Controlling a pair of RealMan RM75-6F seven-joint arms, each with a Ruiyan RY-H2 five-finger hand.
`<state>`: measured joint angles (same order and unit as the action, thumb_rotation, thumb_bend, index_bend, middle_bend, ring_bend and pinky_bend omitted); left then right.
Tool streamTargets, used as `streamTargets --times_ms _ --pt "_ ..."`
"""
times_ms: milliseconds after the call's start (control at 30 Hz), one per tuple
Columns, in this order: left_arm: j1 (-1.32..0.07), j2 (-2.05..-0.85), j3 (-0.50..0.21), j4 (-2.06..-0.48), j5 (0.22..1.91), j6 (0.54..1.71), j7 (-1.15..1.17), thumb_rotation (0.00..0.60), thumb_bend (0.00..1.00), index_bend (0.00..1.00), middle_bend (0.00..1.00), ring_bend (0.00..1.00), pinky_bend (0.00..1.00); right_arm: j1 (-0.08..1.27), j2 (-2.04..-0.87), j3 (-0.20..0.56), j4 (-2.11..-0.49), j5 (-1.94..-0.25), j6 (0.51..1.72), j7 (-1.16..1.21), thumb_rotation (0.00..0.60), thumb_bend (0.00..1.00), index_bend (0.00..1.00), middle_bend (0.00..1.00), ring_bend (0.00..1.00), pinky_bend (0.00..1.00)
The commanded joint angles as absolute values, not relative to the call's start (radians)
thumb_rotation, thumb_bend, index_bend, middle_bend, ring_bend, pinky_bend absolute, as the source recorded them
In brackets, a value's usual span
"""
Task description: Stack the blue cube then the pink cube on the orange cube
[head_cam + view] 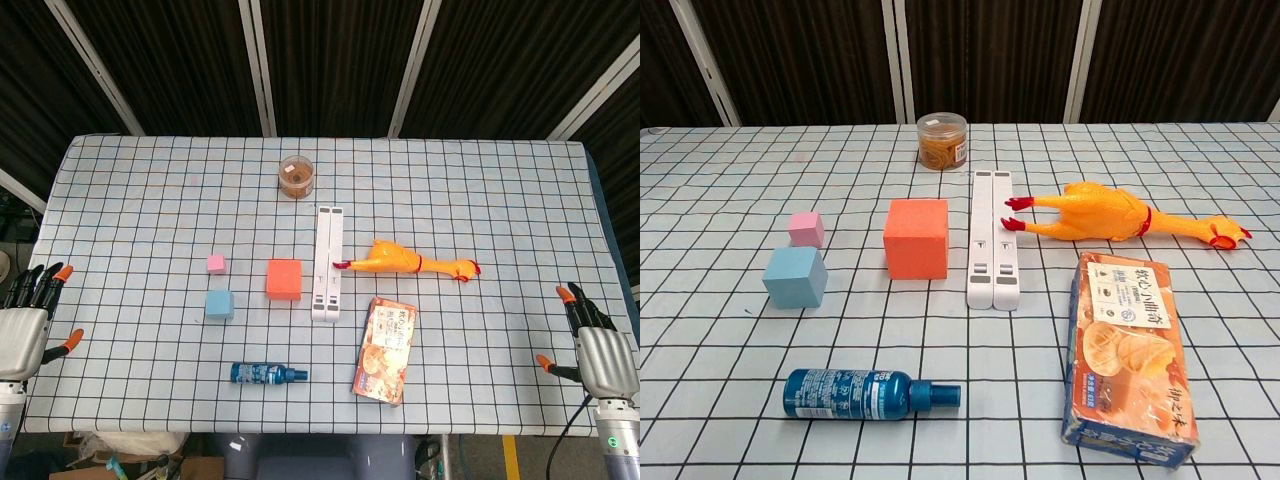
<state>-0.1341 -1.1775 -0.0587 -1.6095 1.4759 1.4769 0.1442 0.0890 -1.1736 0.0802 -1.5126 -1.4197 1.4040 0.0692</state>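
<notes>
The orange cube [284, 279] [916, 237] sits near the table's middle. To its left lie the small pink cube [215, 264] [806, 229] and, nearer the front, the light blue cube [219, 304] [795, 276]; all three stand apart on the checked cloth. My left hand [28, 322] hovers at the table's left edge, fingers spread, holding nothing. My right hand [594, 348] is at the right edge, also spread and empty. Neither hand shows in the chest view.
A white bar-shaped object [328, 262] lies just right of the orange cube. A rubber chicken [405, 263], a snack box [385, 349], a blue bottle [265, 374] lying flat in front, and a clear jar [296, 176] at the back share the table.
</notes>
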Motion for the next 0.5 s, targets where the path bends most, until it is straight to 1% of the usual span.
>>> streamTargets --times_ms 33,500 --pt "-0.134 -1.177 -0.058 -1.613 1.478 1.477 0.145 0.6 0.27 0.0 0.05 0.0 0.02 0.088 -1.173 0.08 -1.512 -1.42 1.405 0.068 0.6 0.04 0.09 0.05 0.15 0.25" --pt "-0.136 -1.179 -0.052 -1.618 1.479 1.465 0.157 0.6 0.27 0.0 0.05 0.0 0.02 0.076 -1.157 0.078 -1.53 -1.421 1.421 0.077 0.6 0.04 0.09 0.05 0.15 0.25"
